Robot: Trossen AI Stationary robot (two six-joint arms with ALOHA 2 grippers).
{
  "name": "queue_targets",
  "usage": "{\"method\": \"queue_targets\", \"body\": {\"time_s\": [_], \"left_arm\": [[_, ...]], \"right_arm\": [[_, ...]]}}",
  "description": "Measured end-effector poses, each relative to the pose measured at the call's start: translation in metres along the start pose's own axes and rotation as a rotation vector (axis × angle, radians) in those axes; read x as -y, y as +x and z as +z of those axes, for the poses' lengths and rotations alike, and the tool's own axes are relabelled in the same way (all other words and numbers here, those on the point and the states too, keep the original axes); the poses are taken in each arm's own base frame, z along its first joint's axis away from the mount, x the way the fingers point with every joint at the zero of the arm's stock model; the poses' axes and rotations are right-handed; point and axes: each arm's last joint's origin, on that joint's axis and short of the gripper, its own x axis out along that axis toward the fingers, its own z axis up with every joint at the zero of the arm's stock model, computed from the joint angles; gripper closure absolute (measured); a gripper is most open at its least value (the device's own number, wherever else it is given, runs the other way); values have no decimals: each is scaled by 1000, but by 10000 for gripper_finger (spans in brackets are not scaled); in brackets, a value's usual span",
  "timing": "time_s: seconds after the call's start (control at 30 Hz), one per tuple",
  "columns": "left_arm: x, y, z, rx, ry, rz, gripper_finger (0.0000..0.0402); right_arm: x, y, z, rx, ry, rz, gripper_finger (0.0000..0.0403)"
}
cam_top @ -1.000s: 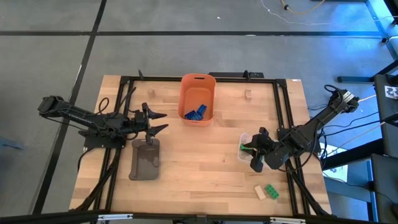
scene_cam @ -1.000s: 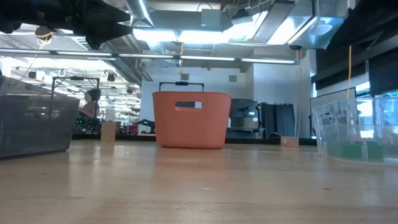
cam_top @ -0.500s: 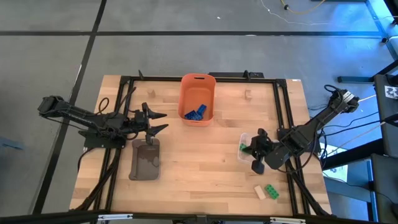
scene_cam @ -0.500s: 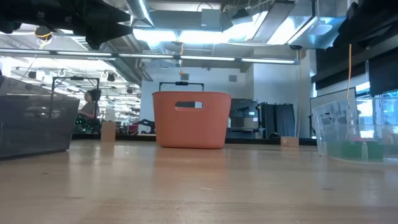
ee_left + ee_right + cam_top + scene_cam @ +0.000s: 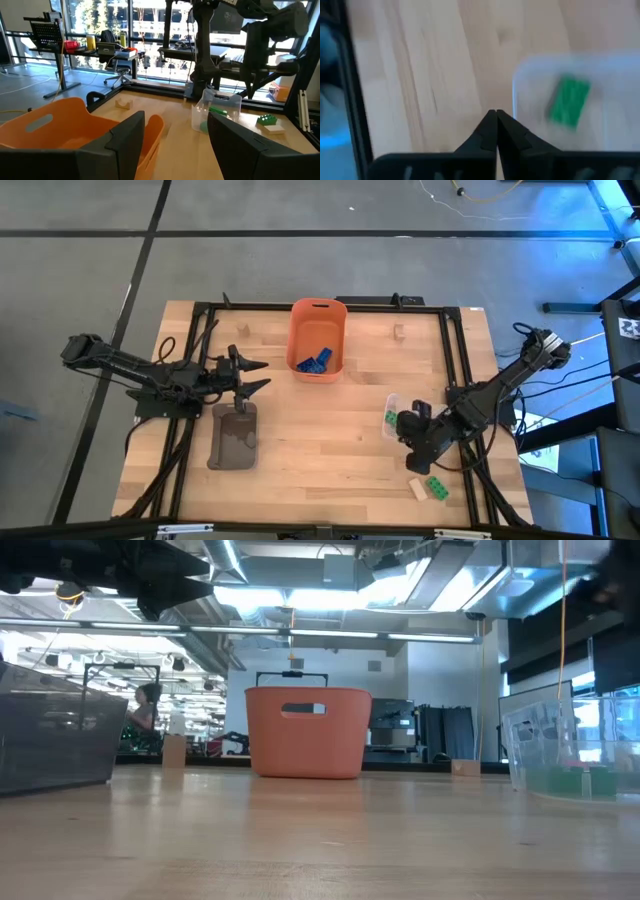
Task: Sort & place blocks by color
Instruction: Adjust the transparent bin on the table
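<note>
High view: right tool [image 5: 415, 465], fingers together and empty, hangs over the wooden worktop [image 5: 320, 450] between the clear plastic tub [image 5: 396, 416] holding a green brick [image 5: 568, 103] and a loose green brick [image 5: 437, 487]; left tool [image 5: 255, 376] apart

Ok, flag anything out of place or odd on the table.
Nothing is spilled or damaged. Four blocks sit unsorted: a green block and a tan block side by side near the front right edge, and two more tan blocks apart near the back edge. The right tool, shut and empty, hovers near the front pair.
</note>
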Motion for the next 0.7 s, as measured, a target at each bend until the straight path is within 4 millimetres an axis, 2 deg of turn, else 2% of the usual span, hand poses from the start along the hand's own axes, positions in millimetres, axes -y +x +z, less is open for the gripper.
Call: {"method": "queue_targets", "body": {"time_s": [0.3,0.43,0.7], "left_arm": [[0,0,0,0,2,0,192],[0,0,0,0,2,0,192],[0,0,0,0,3,0,192]], "right_arm": [[4,2,-19,-351,246,-44,402],[11,-4,-32,-495,368,-160,403],[22,4,-60,-662,436,-301,403]]}}
